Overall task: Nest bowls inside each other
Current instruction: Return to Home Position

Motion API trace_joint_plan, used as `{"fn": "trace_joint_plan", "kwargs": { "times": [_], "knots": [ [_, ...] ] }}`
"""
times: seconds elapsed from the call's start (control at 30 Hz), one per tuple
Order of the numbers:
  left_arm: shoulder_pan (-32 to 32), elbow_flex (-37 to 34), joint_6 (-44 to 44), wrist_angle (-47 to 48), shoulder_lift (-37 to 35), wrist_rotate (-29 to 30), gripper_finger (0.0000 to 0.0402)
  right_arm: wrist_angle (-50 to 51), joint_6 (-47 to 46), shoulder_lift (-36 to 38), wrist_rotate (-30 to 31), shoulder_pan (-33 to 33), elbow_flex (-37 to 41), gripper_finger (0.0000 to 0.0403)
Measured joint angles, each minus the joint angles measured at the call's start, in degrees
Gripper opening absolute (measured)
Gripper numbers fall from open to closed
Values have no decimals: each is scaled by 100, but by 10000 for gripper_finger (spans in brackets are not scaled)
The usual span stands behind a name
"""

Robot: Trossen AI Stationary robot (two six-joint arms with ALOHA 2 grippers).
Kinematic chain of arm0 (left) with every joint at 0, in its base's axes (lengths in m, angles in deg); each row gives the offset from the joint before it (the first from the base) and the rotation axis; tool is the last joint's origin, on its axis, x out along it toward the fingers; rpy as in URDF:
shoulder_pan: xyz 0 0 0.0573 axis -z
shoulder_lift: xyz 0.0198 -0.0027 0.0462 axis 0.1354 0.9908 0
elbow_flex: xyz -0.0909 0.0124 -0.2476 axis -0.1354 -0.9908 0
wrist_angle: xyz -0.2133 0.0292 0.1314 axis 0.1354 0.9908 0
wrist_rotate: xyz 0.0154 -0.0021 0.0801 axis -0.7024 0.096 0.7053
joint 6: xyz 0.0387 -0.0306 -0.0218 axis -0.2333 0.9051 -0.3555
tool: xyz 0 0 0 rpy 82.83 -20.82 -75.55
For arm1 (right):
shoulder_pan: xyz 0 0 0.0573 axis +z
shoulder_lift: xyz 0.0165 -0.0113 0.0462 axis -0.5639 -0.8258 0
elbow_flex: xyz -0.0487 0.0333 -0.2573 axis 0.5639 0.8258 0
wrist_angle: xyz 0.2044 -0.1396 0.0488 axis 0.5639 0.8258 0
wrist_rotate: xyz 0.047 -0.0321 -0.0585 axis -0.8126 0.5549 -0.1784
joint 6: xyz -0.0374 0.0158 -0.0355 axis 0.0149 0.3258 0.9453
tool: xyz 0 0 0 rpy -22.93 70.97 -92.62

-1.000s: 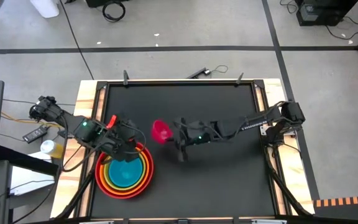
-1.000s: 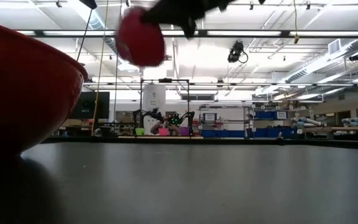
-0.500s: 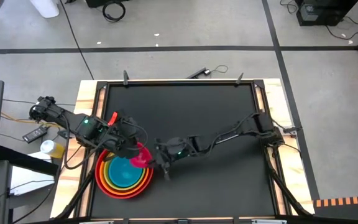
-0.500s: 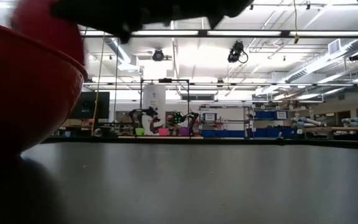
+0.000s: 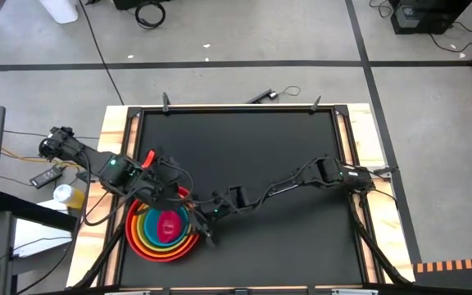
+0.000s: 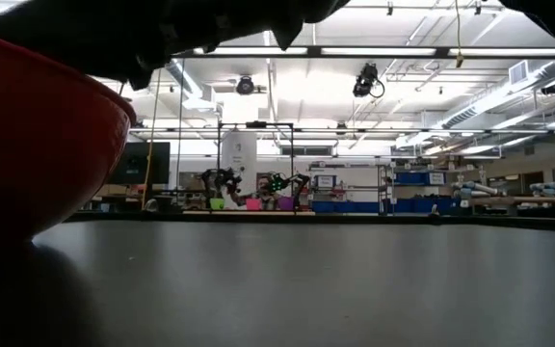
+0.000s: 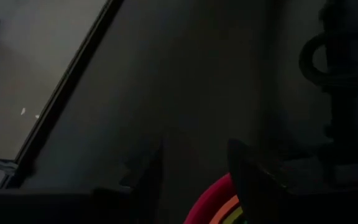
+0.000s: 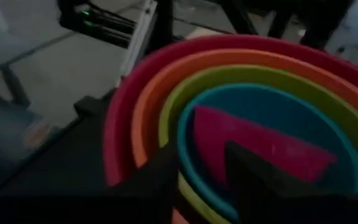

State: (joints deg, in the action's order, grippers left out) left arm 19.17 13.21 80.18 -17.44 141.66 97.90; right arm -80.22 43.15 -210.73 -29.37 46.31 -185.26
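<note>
The bowls stand as one stack (image 5: pixel 164 231) near the table's front left: red (image 8: pixel 120 118), orange (image 8: pixel 148 106), yellow-green (image 8: pixel 169 102), blue (image 8: pixel 229 99), one inside the other. The pink bowl (image 8: pixel 253 146) lies inside the blue one (image 5: pixel 169 225). My right gripper (image 8: pixel 201 158) is open over the stack's right rim (image 5: pixel 204 223), the pink bowl beyond its fingers. My left gripper (image 5: pixel 168 195) is open above the stack's far rim, with the red rim (image 7: pixel 211 198) showing between its fingers (image 7: pixel 194 168). The low view shows only the red bowl's wall (image 6: pixel 37 135).
The black table top (image 5: pixel 285 147) is bare to the right of the stack and behind it. A wooden frame (image 5: pixel 117 131) runs round the table. Cables and a small bottle (image 5: pixel 65 195) lie off the left edge.
My right gripper has carried the pink bowl down and toward the table's left and near edges, over the stack, and let go of it. The pink bowl now lies inside the blue bowl. My left gripper has kept still.
</note>
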Motion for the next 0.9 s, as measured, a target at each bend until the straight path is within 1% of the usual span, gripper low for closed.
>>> {"fn": "trace_joint_plan", "kwargs": {
  "times": [0.07, 0.13, 0.17, 0.27, 0.33, 0.4, 0.47, 0.53, 0.6, 0.73, 0.9],
  "knots": [
    [13, 0, 26, 10, 4, -8, 180, 346, -26, 78, 499, 23, -5, 172],
    [34, 0, 109, 17, 15, 49, 180, 640, -43, 196, 1224, 53, -2, 202],
    [40, 0, 140, 22, 26, 120, 180, 956, -47, 296, 1633, 84, -2, 213],
    [166, -109, 319, -75, 37, 367, 180, 1607, -202, 576, 2641, 170, -2, 230],
    [224, -281, 421, -202, 39, 623, 180, 2083, -285, 781, 3010, 216, 69, 231],
    [264, -546, 514, -442, 37, 868, 180, 2316, -417, 1052, 3145, 243, 345, 228],
    [281, -882, 520, -770, 39, 1021, 180, 2446, -595, 1367, 3149, 254, 760, 224],
    [285, -1217, 488, -1128, 41, 1042, 180, 2449, -741, 1756, 3069, 234, 1339, 220],
    [289, -1572, 530, -1455, 41, 1096, 180, 2210, -1065, 2207, 3071, 198, 2052, 215],
    [273, -2120, 602, -2059, 43, 1379, 180, 1067, -1512, 3163, 3123, 188, 3708, 208],
    [89, -2414, 534, -2542, 39, 1477, 180, -891, -1980, 4274, 3166, 231, 5526, 206]
  ]
}}
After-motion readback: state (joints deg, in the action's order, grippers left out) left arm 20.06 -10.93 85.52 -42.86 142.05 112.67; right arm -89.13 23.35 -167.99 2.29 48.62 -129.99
